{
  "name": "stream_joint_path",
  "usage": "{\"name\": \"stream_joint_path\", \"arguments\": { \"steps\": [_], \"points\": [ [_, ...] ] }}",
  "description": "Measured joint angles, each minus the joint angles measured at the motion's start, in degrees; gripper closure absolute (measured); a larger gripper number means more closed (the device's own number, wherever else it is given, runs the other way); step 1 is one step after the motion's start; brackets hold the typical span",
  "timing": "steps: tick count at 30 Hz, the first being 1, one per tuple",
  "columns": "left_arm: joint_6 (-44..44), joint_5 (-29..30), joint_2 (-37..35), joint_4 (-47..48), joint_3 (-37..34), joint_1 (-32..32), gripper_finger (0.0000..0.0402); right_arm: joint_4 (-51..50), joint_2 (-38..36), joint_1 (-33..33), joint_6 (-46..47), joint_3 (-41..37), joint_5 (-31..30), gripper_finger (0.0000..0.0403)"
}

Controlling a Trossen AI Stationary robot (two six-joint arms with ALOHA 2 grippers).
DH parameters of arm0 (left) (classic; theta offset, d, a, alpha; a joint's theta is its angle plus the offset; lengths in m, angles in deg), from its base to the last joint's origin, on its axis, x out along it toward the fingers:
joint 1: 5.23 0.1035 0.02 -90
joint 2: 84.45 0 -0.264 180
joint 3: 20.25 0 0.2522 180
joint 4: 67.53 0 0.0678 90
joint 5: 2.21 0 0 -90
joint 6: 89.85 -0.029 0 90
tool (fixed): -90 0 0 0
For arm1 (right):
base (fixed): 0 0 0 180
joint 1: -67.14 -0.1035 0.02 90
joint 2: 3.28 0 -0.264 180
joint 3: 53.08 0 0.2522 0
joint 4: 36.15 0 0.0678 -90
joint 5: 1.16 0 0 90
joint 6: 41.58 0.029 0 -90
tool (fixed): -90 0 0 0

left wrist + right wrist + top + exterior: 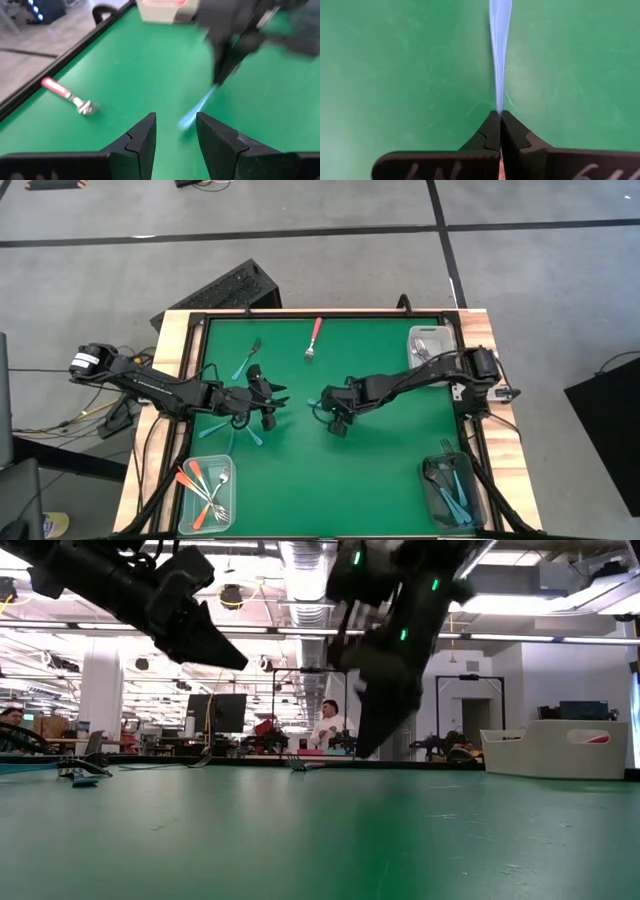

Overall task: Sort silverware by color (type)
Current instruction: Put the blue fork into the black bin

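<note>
My right gripper (499,116) is shut on a light blue fork (199,106) over the middle of the green mat (380,470). My left gripper (175,131) stands open just left of it, its fingers toward the fork and nothing between them. A pink-red fork (314,340) lies flat near the far edge and also shows in the left wrist view (67,95). One light blue fork (247,360) lies flat at the far left. Another (251,436) lies by my left gripper (272,396). My right gripper pinches the narrow end of the fork's blue handle (499,102) between its two fingertips. The fingers slant down from above and lie along the fork. The handle runs on below them, slanting down; its tines do not show. Whether the low end touches the mat, I cannot tell.
A clear bin (186,515) at the near left holds orange and pink-red forks. A bin (432,500) at the near right holds light blue forks. A third bin (440,336) stands at the far right. A raised black rim (300,315) frames the mat.
</note>
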Motion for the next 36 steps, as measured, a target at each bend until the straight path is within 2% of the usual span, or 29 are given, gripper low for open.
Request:
{"name": "stream_joint_path", "arguments": {
  "steps": [5,12,21,26,30,36],
  "points": [
    [1.36,1.36,0.00,-1.45,-1.09,0.10,0.0274,-11.21,-6.47,-5.71,11.04,-0.06,-3.13,0.0391],
    [-7.75,-0.78,0.02,-8.69,-2.60,3.22,0.0274,-26.64,-14.28,-15.61,30.37,0.10,-4.50,0.0391],
    [-15.97,-11.36,0.02,-17.93,-2.60,10.62,0.0274,-41.62,-19.80,-31.13,64.98,0.09,-4.28,0.0390],
    [-17.27,-19.30,0.02,-18.45,-2.10,15.72,0.0274,-45.59,-20.32,-40.40,82.91,0.09,-3.01,0.0389],
    [-17.29,-21.59,0.02,-19.37,-2.09,19.19,0.0274,-46.66,-20.00,-46.51,94.73,0.11,-2.95,0.0388],
    [-17.29,-22.92,0.02,-23.06,-2.05,22.55,0.0274,-43.63,-17.28,-51.25,97.75,0.11,2.97,0.0388]
  ]
}}
